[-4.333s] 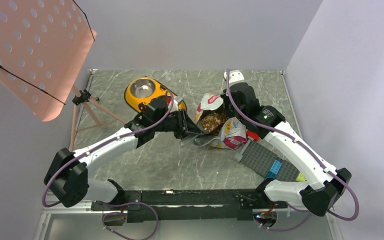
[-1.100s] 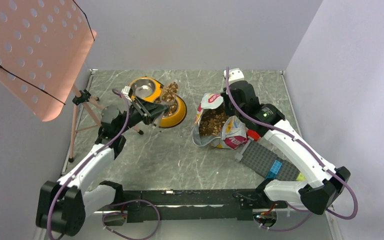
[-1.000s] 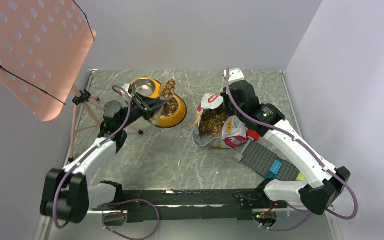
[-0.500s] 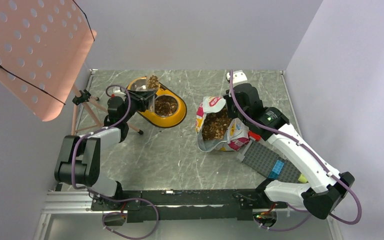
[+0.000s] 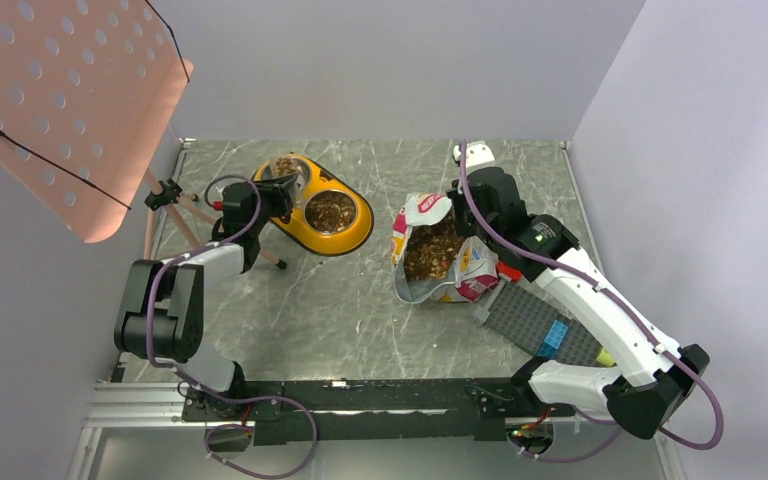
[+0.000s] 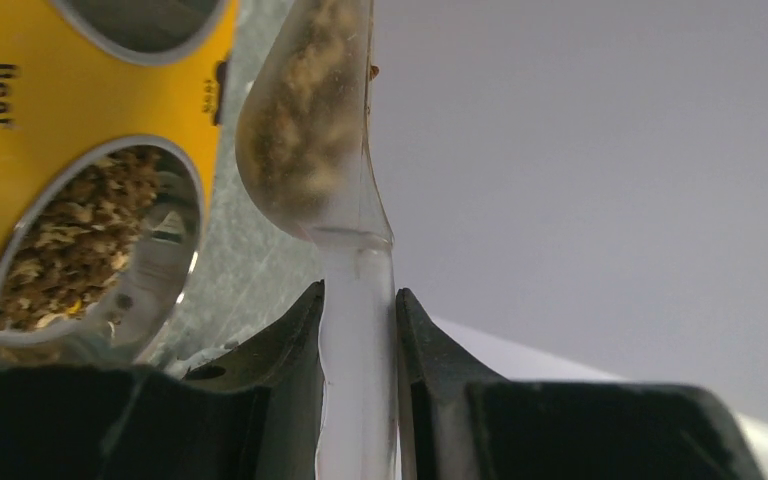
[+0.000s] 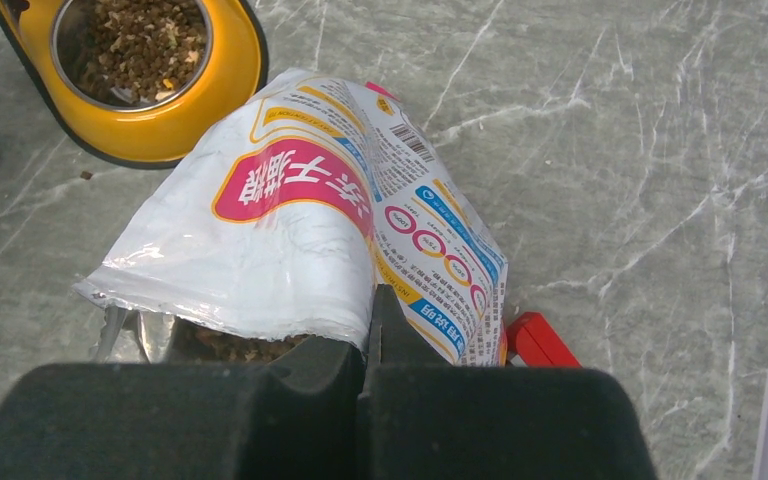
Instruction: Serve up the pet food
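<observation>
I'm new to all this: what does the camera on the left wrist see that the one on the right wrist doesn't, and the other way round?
Only the left wrist view shows the clear scoop, loaded with kibble and clamped by its handle in the left end effector. Only the right wrist view shows the food bag, its edge pinched by the right end effector, and a red block beside it on the marble table. Both show the yellow bowl and a steel cup filled with kibble.

Grey marble tabletop [image 5: 340, 300]; pale lilac walls [image 5: 410, 60]; pink perforated music stand [image 5: 60, 100]
</observation>
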Motion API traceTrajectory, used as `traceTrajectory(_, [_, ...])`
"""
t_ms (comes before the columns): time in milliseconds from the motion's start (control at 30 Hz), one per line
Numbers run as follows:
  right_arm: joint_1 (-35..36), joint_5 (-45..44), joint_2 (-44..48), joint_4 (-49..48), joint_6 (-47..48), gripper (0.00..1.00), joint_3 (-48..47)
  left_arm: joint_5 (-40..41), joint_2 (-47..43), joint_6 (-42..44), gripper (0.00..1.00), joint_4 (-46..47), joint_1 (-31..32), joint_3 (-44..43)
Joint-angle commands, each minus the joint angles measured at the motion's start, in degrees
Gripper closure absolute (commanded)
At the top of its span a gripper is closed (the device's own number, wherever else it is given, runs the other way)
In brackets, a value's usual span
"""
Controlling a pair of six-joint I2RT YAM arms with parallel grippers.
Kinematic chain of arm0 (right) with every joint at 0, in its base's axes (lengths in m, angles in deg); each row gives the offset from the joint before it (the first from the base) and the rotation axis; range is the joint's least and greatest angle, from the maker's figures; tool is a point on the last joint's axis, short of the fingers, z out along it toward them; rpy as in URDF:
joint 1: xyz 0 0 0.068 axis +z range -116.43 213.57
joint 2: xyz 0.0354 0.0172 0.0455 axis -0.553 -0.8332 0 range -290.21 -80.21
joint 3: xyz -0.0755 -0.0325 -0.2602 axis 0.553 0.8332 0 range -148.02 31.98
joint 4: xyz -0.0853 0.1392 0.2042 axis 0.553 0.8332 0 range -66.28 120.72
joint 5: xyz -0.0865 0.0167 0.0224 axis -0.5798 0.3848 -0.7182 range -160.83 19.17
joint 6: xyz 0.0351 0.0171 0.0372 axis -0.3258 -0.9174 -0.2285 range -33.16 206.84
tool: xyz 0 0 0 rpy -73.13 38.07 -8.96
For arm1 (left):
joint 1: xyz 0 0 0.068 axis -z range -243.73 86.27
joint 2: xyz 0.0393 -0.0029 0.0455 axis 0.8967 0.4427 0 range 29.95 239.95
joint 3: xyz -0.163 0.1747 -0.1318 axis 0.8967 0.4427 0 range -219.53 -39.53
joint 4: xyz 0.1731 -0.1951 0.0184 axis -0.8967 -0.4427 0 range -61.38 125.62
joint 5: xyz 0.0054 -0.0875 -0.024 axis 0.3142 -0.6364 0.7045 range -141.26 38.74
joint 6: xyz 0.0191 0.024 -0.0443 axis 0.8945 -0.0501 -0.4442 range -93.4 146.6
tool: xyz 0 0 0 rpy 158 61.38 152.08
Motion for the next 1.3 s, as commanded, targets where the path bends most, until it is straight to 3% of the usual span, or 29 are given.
traceTrajectory(0, [-0.6, -2.1, 4.2, -7.2, 0.3, 1.0, -2.2, 6.1, -2.3, -4.8, 1.0, -8.5, 0.6, -3.9])
traceTrajectory(200, [-0.7, -2.0, 4.2, -7.3, 0.2, 1.0, -2.0, 5.5, 1.4, -7.4, 1.0, -13.2, 0.7, -9.9])
traceTrajectory(400, [-0.8, -2.7, 4.5, -7.3, 0.7, 1.0, -2.2, 3.0, 3.5, -12.8, 1.0, -29.2, 1.0, -18.0])
traceTrajectory(800, [-1.1, -3.0, 4.7, -7.4, 0.9, 1.0, -2.4, 0.3, 5.1, -23.5, 1.0, -50.6, 1.1, -26.2])
traceTrajectory(1100, [-1.2, -3.3, 4.8, -7.1, 1.0, 1.0, -2.7, -8.2, 9.3, -33.2, 1.0, -63.4, 0.2, -34.7])
traceTrajectory(1267, [-1.3, -3.4, 5.0, -7.0, 1.0, 1.0, -2.8, -9.0, 9.4, -37.9, 1.0, -64.9, -0.5, -36.7])
